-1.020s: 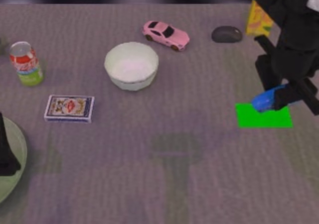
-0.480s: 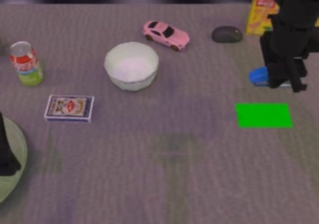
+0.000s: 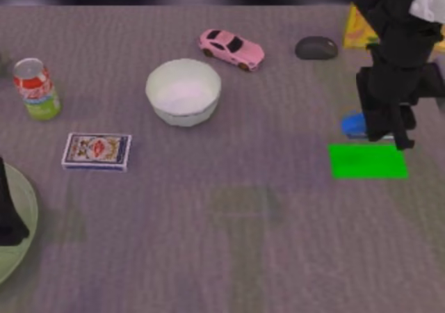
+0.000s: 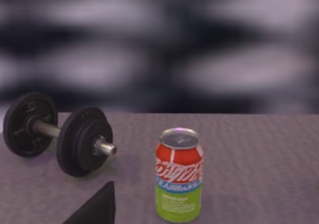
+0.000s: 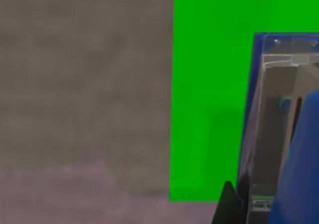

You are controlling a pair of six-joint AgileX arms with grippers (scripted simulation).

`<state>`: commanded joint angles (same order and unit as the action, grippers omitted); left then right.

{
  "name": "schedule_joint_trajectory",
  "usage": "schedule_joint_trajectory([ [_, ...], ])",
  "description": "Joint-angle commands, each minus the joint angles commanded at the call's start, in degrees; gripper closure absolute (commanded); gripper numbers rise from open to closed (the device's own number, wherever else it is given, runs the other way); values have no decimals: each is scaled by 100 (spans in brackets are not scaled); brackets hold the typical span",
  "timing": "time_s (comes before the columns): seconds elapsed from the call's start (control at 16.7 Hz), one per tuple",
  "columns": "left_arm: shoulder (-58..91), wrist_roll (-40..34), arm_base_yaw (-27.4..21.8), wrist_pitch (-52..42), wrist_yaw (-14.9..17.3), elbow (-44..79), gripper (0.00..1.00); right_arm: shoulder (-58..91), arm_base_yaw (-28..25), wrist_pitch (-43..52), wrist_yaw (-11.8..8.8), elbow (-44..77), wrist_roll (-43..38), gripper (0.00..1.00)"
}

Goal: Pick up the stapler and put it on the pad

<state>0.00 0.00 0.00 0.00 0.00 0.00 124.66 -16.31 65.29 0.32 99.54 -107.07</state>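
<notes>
The blue stapler hangs just past the far edge of the green pad, mostly hidden under my right gripper, which is shut on it. The right wrist view looks along the stapler, metal underside showing, with the pad beside it. One dark fingertip sits beside the stapler. My left gripper is parked at the table's left edge, open and holding nothing.
A white bowl, pink toy car, dark mouse and yellow box lie farther back. A soda can, card box and pale green plate are at the left. A dumbbell stands by the can.
The right gripper carried the stapler from over the pad toward the far side, then back and left to the pad's far edge. The left arm has not moved.
</notes>
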Motion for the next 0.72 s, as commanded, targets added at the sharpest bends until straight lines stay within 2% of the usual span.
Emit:
schedule_joint_trajectory([
  [0.24,0,0,0,0,0,0,0,230,-18,-938,1,-708,34,100],
  [0.54,0,0,0,0,0,0,0,269,-23,-1063,0,-816,34,100],
  [0.72,0,0,0,0,0,0,0,269,-23,-1063,0,-816,34,77],
])
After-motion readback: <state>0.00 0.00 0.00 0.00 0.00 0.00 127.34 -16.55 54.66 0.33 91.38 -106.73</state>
